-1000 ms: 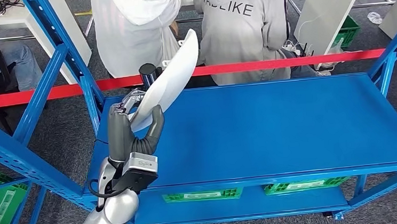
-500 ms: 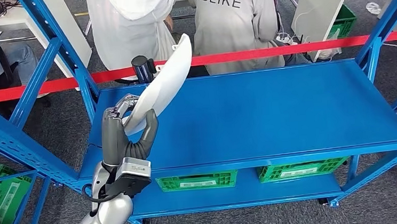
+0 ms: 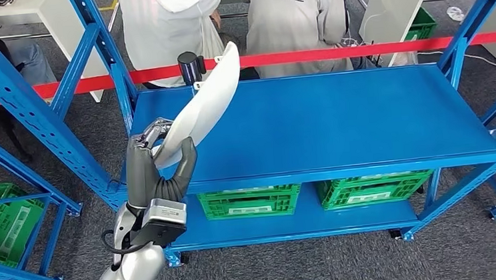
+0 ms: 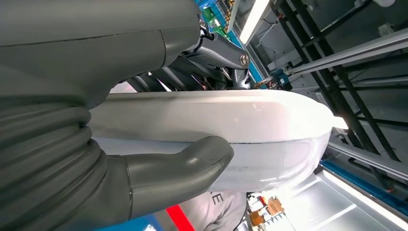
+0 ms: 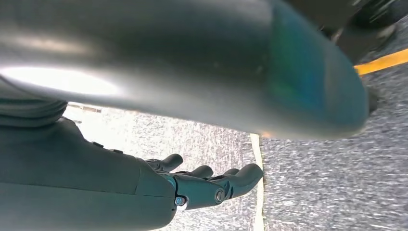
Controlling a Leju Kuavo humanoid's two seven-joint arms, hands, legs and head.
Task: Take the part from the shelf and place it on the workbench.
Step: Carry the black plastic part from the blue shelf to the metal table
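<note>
The whole view has shifted back from the blue shelf (image 3: pixel 337 119); left robot hand (image 3: pixel 160 163) still clasps the white part (image 3: pixel 206 106) pointing toward 1 o'clock, so carrying is underway; right robot hand (image 5: pixel 211 185) hangs loosely open

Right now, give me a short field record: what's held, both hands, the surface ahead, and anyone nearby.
held part: white curved panel, tilted up over the near left of the top
left hand: grips the panel's lower end
right hand: holds nothing, fingers apart, above grey floor
surface ahead: blue shelf top
lower level: green crates
people: two people behind red tape
</note>
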